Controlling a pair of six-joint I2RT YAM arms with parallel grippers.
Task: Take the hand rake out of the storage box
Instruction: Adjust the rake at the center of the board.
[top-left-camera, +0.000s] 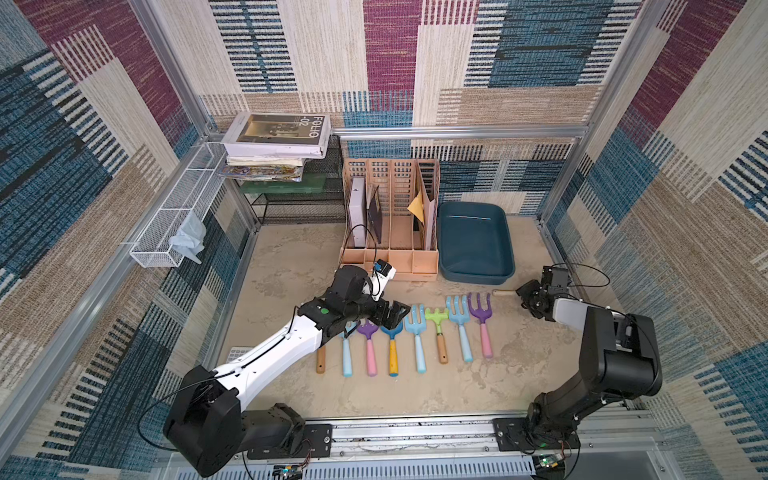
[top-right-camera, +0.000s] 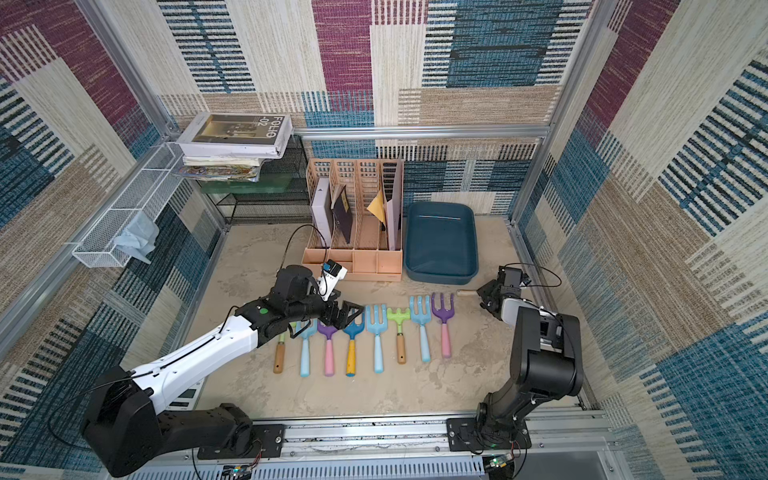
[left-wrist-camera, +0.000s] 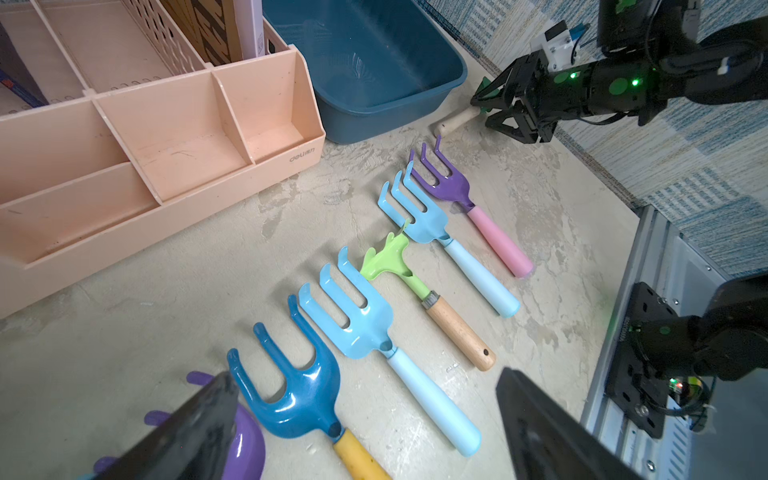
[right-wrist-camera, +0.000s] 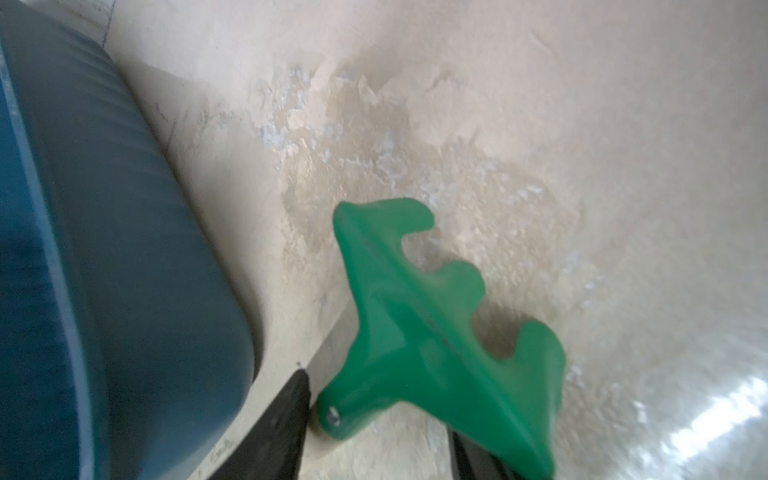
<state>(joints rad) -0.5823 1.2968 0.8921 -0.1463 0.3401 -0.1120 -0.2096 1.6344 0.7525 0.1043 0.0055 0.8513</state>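
Observation:
The hand rake, with a green head (right-wrist-camera: 415, 332) and a pale wooden handle (top-left-camera: 503, 292) (top-right-camera: 466, 292) (left-wrist-camera: 455, 120), is low over the table just in front of the storage box. My right gripper (top-left-camera: 521, 293) (top-right-camera: 482, 293) (left-wrist-camera: 486, 99) (right-wrist-camera: 378, 415) is shut on its head, one finger against the neck. The storage box (top-left-camera: 473, 241) (top-right-camera: 440, 245) (left-wrist-camera: 365, 62) (right-wrist-camera: 104, 249), a dark teal tub, holds nothing. My left gripper (top-left-camera: 397, 313) (top-right-camera: 351, 311) (left-wrist-camera: 365, 378) hangs open over the row of tools, holding nothing.
Several coloured hand forks and rakes (top-left-camera: 415, 332) lie in a row mid-table. A peach file organizer (top-left-camera: 390, 249) stands left of the box. A black wire shelf (top-left-camera: 299, 199) with books (top-left-camera: 274, 137) sits at the back left, and a white mesh basket (top-left-camera: 166, 232) hangs on the left wall.

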